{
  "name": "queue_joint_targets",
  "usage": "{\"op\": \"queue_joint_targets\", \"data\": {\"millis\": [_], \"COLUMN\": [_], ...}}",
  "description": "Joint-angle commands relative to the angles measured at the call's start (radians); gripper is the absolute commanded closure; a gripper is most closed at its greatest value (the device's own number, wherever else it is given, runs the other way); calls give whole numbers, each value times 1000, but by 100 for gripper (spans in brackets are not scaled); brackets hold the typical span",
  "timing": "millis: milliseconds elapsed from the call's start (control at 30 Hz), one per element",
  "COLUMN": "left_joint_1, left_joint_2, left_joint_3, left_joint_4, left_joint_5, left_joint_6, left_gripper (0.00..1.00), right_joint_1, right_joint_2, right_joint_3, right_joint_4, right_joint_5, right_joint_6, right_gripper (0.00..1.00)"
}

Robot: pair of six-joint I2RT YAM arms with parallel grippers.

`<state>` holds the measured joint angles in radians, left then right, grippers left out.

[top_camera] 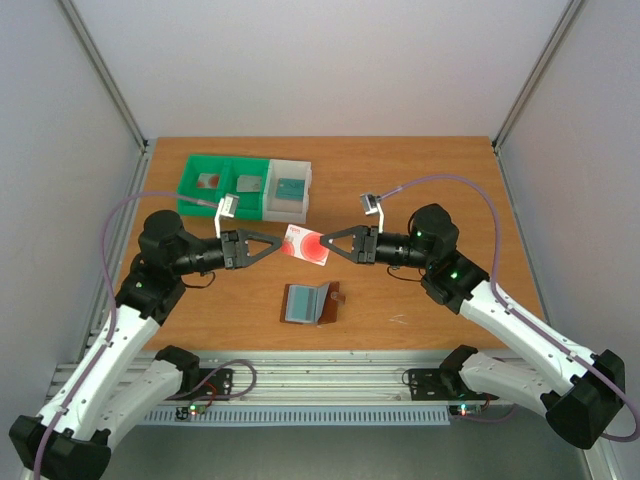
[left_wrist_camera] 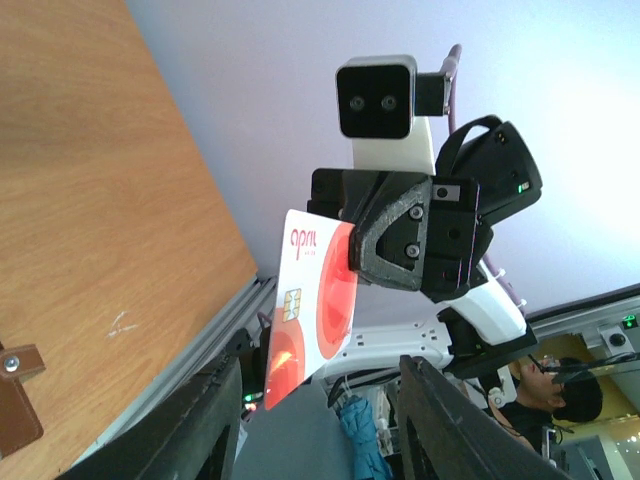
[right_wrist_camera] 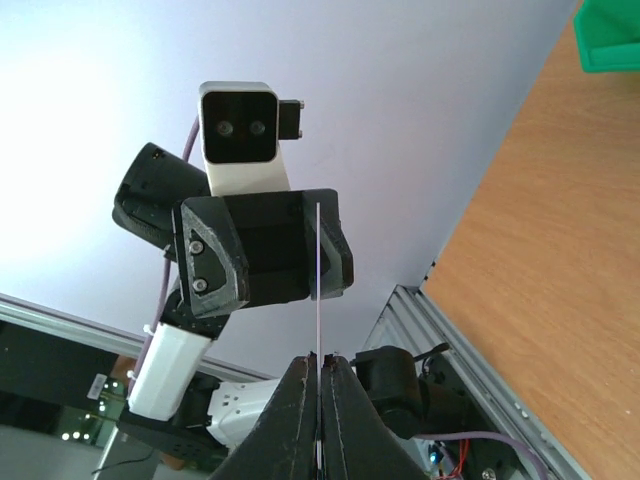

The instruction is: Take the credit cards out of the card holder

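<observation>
While the right gripper point(top_camera: 323, 243) pinches the white credit card point(top_camera: 305, 246) by its edge in mid-air beyond the open card holder point(top_camera: 310, 303), left gripper point(top_camera: 282, 243) spread at its other end, so thin a hold may let it pivot and drop.

Top view: bright, even overhead light, only faint soft shadows on table point(top_camera: 420, 170), sharp thruout. Left wrist view: top slightly washed out, lower right corner dim + blurry. Right wrist view: upper left blows out to white glare; credit card point(right_wrist_camera: 318, 290) edge crisp.
</observation>
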<state>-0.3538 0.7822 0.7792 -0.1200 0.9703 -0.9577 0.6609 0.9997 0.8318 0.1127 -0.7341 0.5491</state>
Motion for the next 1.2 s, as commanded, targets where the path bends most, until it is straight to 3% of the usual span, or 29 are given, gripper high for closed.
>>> {"op": "queue_joint_targets", "data": {"millis": [0,200,467,533,633,867,967,1167], "left_joint_1": [3,2,2,3,3,3,3,4], "left_joint_2": [11,19,34,40,39,32,34,46], "left_joint_3": [-15,-65,-84,-93,-107,-113,-103,-96], "left_joint_4": [95,223,219,232,252,255,223,212], "left_joint_5": [-19,-13,-21,-19,-21,-25,-34,-59], "left_joint_6": [-38,-119,-127,-133,-149,-136,-102,-94], "left_gripper": [54,77,76,81,99,100,100,99], "right_joint_1": [-4,-4,-5,-5,-4,-4,-6,-10], "right_joint_2": [-4,6,11,16,26,41,22,-21], "right_joint_3": [-27,-64,-79,-84,-97,-98,-94,-100], "right_joint_4": [104,169,165,175,205,190,132,40], "right_joint_5": [2,19,44,45,50,59,69,91], "right_joint_6": [67,116,122,130,144,138,97,50], "right_gripper": [99,99,99,99,99,98,86,50]}}
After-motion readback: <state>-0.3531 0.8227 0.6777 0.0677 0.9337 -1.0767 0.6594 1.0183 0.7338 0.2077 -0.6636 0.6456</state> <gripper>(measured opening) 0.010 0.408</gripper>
